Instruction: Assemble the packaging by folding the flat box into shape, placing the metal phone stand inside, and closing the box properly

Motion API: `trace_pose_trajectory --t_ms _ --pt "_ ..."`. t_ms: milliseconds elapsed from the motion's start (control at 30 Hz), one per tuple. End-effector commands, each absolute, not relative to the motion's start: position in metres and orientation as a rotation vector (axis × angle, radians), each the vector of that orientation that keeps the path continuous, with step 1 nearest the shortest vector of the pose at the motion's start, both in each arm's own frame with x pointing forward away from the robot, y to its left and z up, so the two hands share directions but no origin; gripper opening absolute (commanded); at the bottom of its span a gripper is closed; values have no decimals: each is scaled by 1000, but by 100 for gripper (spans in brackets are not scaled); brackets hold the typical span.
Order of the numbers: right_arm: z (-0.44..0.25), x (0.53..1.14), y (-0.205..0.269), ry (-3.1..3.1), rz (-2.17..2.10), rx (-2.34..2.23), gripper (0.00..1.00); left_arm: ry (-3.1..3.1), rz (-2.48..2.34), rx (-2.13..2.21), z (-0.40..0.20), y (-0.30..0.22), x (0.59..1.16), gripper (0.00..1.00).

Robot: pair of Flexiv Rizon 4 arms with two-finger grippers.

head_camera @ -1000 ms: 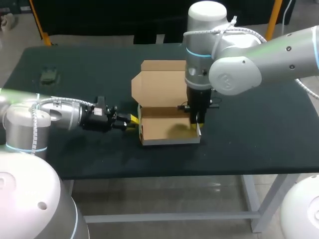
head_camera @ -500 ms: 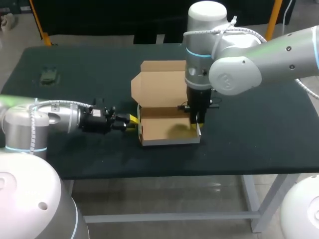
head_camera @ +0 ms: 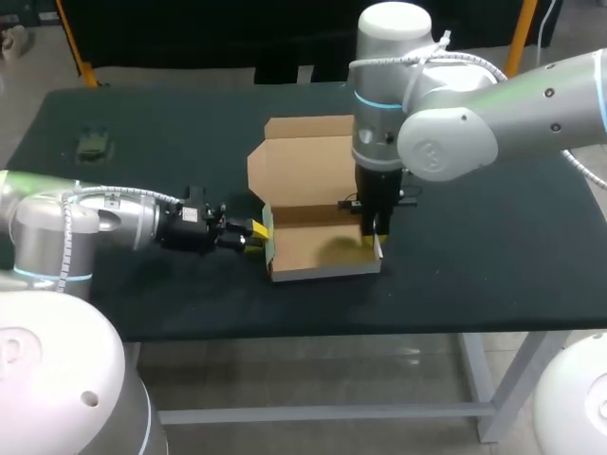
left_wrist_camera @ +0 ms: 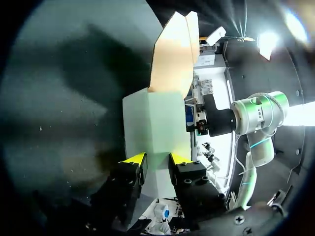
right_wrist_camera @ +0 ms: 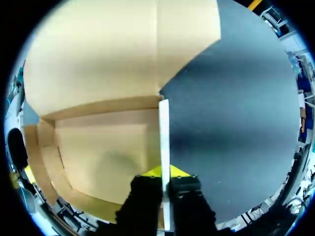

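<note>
1. A small dark object (head_camera: 95, 142) is lying at the far left of the dark green desk (head_camera: 474, 246), well apart from everything else. It is too small to tell, but it could be the metal phone stand. If so, it is sitting on the left arm's side, much nearer the left tool than the right one.
2. The left tool (head_camera: 252, 232) is sitting low and level at the box's left end, fingers pointing right. In the left wrist view the left tool (left_wrist_camera: 156, 160) is showing its yellow tips standing apart, with the white left side wall (left_wrist_camera: 155, 128) right ahead of them and against them. As far as I can tell it is not clamping anything.
3. The brown cardboard box with a white outside (head_camera: 322, 268) is sitting mid-desk between the two tools, tray already formed. Its lid (head_camera: 308, 152) is lying open toward the far side. Nothing is showing inside. Its long axis is running left to right, along the line from one tool to the other.
4. The right tool (head_camera: 372, 235) is hanging straight down at the box's right end. In the right wrist view the right tool (right_wrist_camera: 165, 173) is pinching together on the thin white right side wall (right_wrist_camera: 164, 137), one tip inside the tray and one outside.
5. Judgement: with the right end pinned, the coming push is probably going rightward along the long axis, from the left tool into the left wall. The stand is not yet in, and the lid is not yet closed.
</note>
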State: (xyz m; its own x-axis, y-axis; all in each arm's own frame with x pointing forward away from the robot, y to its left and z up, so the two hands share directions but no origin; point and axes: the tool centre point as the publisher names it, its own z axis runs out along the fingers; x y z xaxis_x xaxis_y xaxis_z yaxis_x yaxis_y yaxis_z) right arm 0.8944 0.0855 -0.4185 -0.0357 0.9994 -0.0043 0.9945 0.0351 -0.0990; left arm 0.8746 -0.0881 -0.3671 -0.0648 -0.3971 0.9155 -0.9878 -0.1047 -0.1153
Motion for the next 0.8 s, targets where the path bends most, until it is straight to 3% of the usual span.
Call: trace_pose_trajectory --t_ms 33,800 --pt "-418 895 87 -2211 121 -2135 0 -1560 1113 1620 -361 -98 876 35" --pt "-418 895 87 -2211 121 -2135 0 -1763 833 1846 -372 -113 881 41"
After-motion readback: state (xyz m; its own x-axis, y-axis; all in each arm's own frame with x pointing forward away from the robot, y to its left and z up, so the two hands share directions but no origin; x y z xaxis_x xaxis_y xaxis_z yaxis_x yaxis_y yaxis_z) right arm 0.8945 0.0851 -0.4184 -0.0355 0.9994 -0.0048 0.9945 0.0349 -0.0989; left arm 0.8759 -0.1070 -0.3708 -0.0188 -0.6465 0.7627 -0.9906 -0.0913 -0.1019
